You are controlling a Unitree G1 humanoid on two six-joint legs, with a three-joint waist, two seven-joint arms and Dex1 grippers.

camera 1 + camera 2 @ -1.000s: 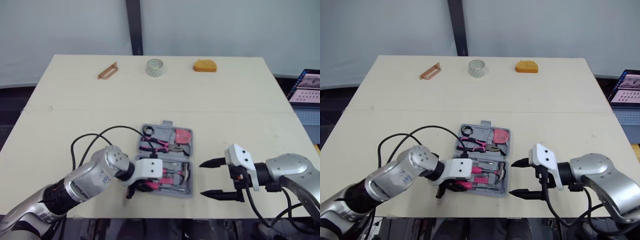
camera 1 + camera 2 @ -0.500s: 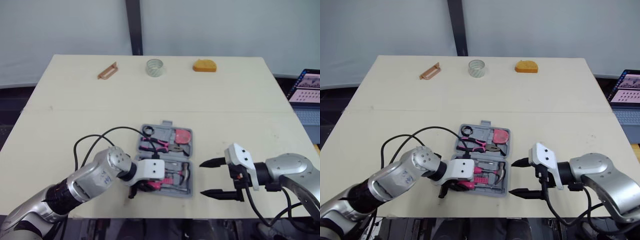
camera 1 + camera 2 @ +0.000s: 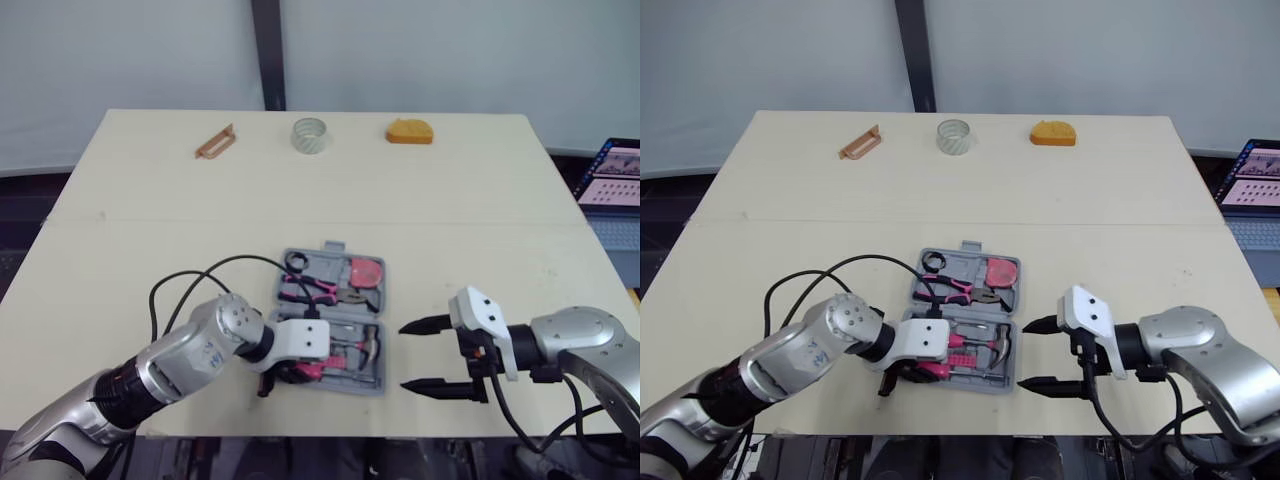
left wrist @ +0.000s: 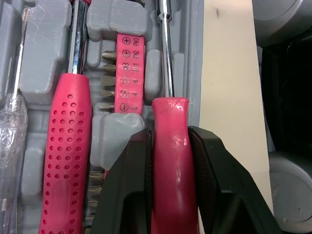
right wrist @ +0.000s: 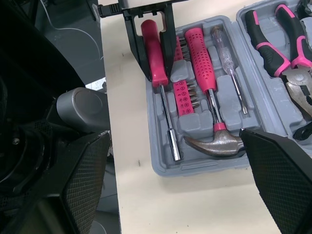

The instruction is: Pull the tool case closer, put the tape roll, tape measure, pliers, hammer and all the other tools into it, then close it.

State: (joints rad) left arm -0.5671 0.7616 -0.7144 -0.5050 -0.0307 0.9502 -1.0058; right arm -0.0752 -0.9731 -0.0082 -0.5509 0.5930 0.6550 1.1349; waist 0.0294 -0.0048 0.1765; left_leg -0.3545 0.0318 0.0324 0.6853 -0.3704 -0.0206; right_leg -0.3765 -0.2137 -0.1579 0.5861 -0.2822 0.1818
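The grey tool case [image 3: 383,345] lies open near the table's front edge, holding pliers [image 5: 278,34], a hammer [image 5: 212,145], a pink screwdriver [image 5: 202,53] and a pink bit strip [image 4: 129,73]. My left gripper [image 4: 169,136] is shut on the pink handle of a driver [image 4: 170,161] that lies in the case's outermost slot, at the front left of the case [image 3: 290,370]. To the right of the case, my right gripper [image 3: 404,356] stands open and holds nothing. A clear cup [image 3: 310,135] and an orange bread-shaped thing [image 3: 410,131] sit at the table's far edge.
A brown flat tool [image 3: 215,141] lies at the far left of the table, beside the clear cup. A laptop [image 3: 612,175] stands off the table's right side. A black cable [image 3: 200,275] loops over my left arm near the case.
My left gripper has edged slightly to the right over the case's front row, still shut on the pink driver. The right gripper has not moved.
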